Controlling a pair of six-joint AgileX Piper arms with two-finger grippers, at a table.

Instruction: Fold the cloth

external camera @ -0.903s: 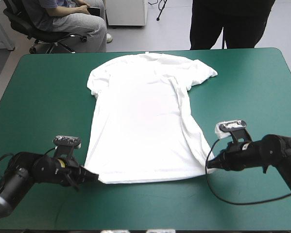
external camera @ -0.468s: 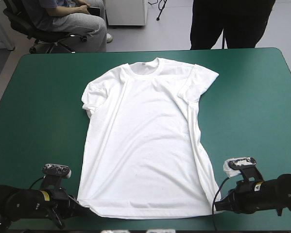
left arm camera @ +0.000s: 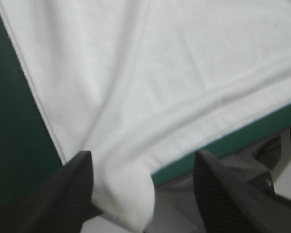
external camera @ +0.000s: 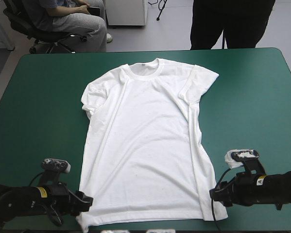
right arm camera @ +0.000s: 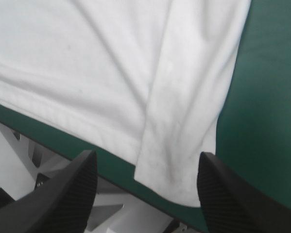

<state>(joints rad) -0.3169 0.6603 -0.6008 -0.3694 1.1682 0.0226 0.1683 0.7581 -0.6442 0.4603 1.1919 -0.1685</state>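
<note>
While one T-shirt (external camera: 145,145) lies flat, left hand (left arm camera: 143,167) and right hand (right arm camera: 147,165) both gape.

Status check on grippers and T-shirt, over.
Left gripper jaws open at a near hem corner; right gripper open at the other. T-shirt spread flat, hem at the table's near edge. Nothing lies on it.

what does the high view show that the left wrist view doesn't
Only the high view: the whole T-shirt spread flat, collar toward the far edge, both sleeves, and the right gripper at the hem's other corner. Only the left wrist view: the left gripper has its black fingers standing apart, the hem corner between them seeming to lap past the table's near edge. Both: the white hem lying on the teal-green cover.
</note>
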